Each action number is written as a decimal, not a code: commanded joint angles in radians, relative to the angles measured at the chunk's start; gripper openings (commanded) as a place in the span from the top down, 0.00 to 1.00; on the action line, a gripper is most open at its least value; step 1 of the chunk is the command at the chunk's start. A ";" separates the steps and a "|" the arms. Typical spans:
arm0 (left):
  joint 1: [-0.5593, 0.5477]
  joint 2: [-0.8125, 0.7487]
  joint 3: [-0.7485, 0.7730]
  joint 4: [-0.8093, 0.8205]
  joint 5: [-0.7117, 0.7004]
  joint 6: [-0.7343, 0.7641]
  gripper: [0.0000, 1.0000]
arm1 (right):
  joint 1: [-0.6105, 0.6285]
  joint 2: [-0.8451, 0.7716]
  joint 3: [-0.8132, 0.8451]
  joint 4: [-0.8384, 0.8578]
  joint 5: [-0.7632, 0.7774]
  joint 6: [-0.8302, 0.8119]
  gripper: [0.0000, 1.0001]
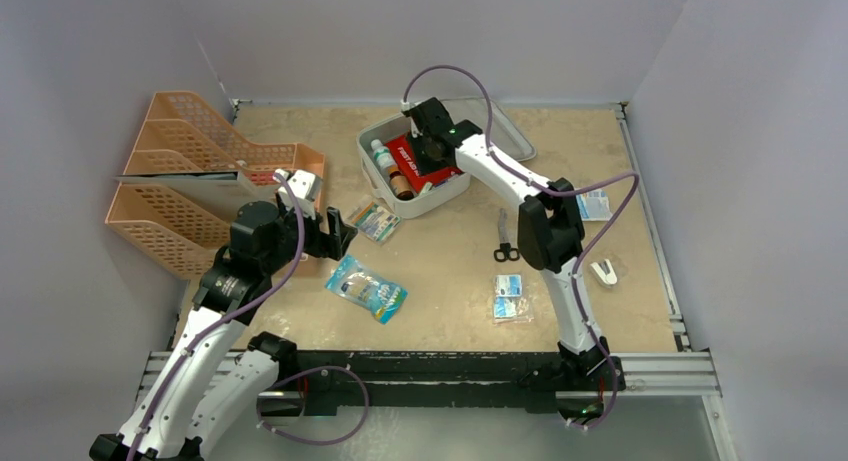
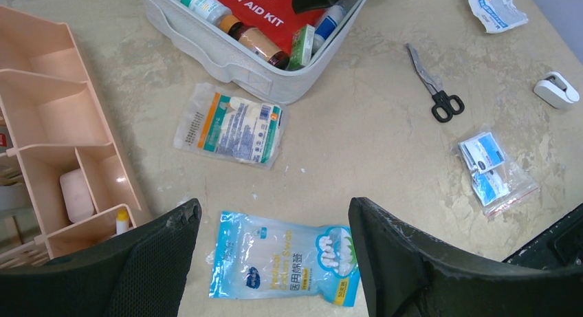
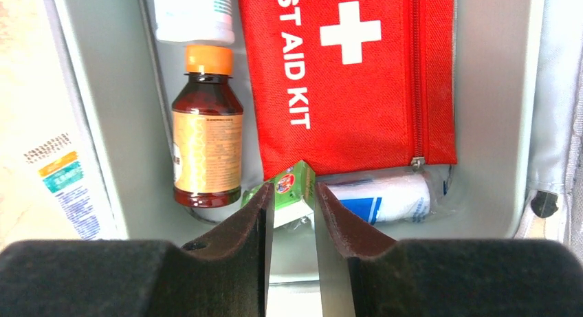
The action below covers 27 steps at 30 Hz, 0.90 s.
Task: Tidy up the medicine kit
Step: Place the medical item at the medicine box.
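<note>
**Grey-white kit part packed, loose packets outstanding**

Grey-white and lying open, the medicine kit (image 1: 428,203) sits toward the back middle of the counter (image 1: 450,291). Inside are a red first aid pouch (image 3: 344,76), a brown bottle (image 3: 206,152), a white bottle (image 3: 192,11), a wrapped white roll (image 3: 385,197) and a small green box (image 3: 292,183).

The right hand (image 3: 292,193) reaches down into the kit directly over the green box. Its fingers stand a narrow gap apart and seem to clamp nothing; the box looks to lie beneath them.

The left hand (image 2: 273,208) hovers wide open and empty above a blue cotton swab packet (image 2: 285,262). A gauze packet (image 2: 230,124) lies just beside the kit's wall. Scissors (image 2: 433,86), a bag of sachets (image 2: 491,169), a white tape dispenser (image 2: 558,90) and another packet (image 2: 495,7) lie farther off.

Packing appears to be mid-course, with the green box being settled into place. The next move likely falls to the left hand: drop squarely onto the swab packet, pinch the thin slippery film without sliding it, and carry it in once the right hand clears the opening.
</note>
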 commanded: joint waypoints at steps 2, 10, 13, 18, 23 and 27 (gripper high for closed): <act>0.005 -0.016 -0.002 0.026 -0.014 0.022 0.23 | -0.002 -0.028 -0.014 0.010 -0.044 0.027 0.70; 0.005 -0.016 -0.004 0.026 -0.017 0.026 0.23 | -0.002 -0.031 -0.058 0.024 -0.053 0.038 0.70; 0.005 -0.013 -0.004 0.026 -0.019 0.027 0.23 | -0.003 -0.039 -0.048 0.020 -0.048 0.030 0.70; 0.005 -0.011 -0.004 0.024 -0.028 0.022 0.23 | -0.002 -0.072 -0.049 0.008 -0.047 0.034 0.69; 0.005 -0.018 -0.005 0.021 -0.035 0.019 0.24 | -0.003 -0.169 -0.117 0.020 -0.076 0.055 0.66; 0.005 -0.015 -0.003 0.019 -0.037 0.000 0.24 | -0.003 -0.279 -0.222 0.048 -0.078 0.064 0.63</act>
